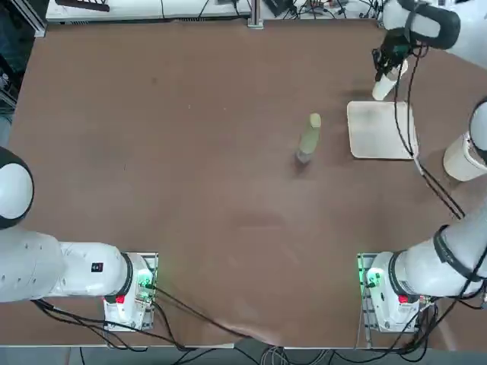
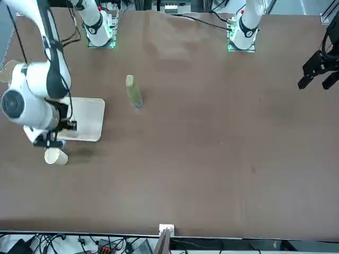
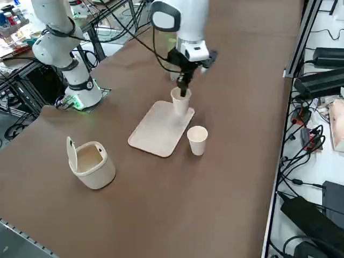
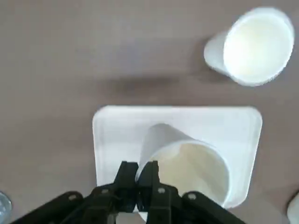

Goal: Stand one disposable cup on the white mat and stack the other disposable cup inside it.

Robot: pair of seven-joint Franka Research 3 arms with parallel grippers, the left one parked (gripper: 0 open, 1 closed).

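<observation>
Nearest the camera, in the wrist view, is my right gripper, its fingers closed together on the wall of one disposable cup at the rim. This cup's open mouth faces my wrist camera, and the cup shows against the white mat. I cannot tell whether its base touches the mat. The other disposable cup is off the mat, apart from the first, its mouth also in sight. A clear round item is cut off at the picture's border.

In the right side view, I find the gripped cup roughly upright at a corner of the mat, with my gripper directly above it. The other cup stands upright on the table, just beside the mat's edge. The two cups are separate; neither sits inside the other. A large round white container stands on the table, well apart from both cups, its lid raised.

In the top view, a light-green bottle with a pale cap is on the table to the left of the mat. The white container is to the mat's right, partly hidden by my arm.

In the front view, one white cup shows beside my gripper; I cannot tell from this view which of the two it is. The mat lies flat, partly covered by my arm, and the bottle is apart from it.
</observation>
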